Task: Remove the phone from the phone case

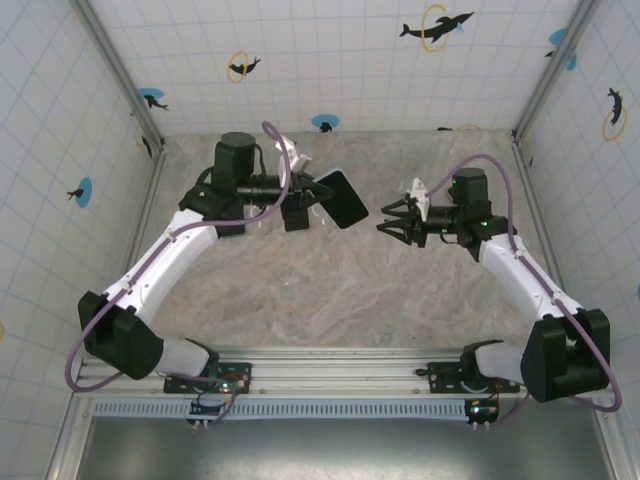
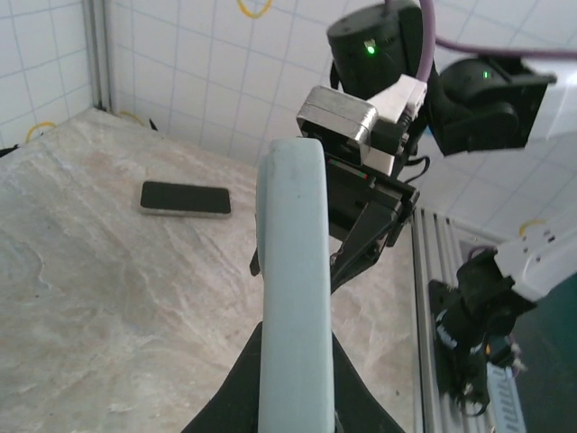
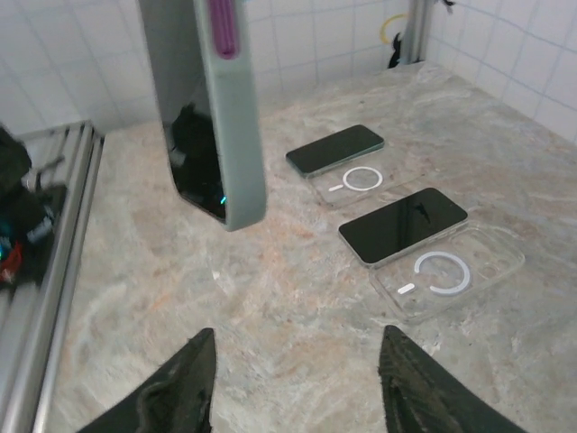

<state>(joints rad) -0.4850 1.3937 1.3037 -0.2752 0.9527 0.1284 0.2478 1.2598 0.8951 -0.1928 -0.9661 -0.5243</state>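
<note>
My left gripper [image 1: 312, 203] is shut on a pale grey-green phone case [image 1: 341, 198] and holds it up above the table. In the left wrist view the case [image 2: 293, 271] stands edge-on between my black fingers [image 2: 236, 383]. From the right wrist the case [image 3: 233, 135] hangs upright, with the dark phone [image 3: 192, 149] still seated in it and a purple side button on its edge. My right gripper [image 1: 393, 226] is open, a short way right of the case and apart from it. Its fingertips [image 3: 185, 383] stand wide, with nothing between them.
Two bare phones [image 3: 403, 225] [image 3: 334, 149] lie on the marble table, each next to an empty clear case [image 3: 446, 271] [image 3: 361, 180]. Another dark phone [image 2: 185, 198] lies flat beyond the held case. Tiled walls enclose the table, and a metal rail [image 1: 330, 380] runs along the near edge.
</note>
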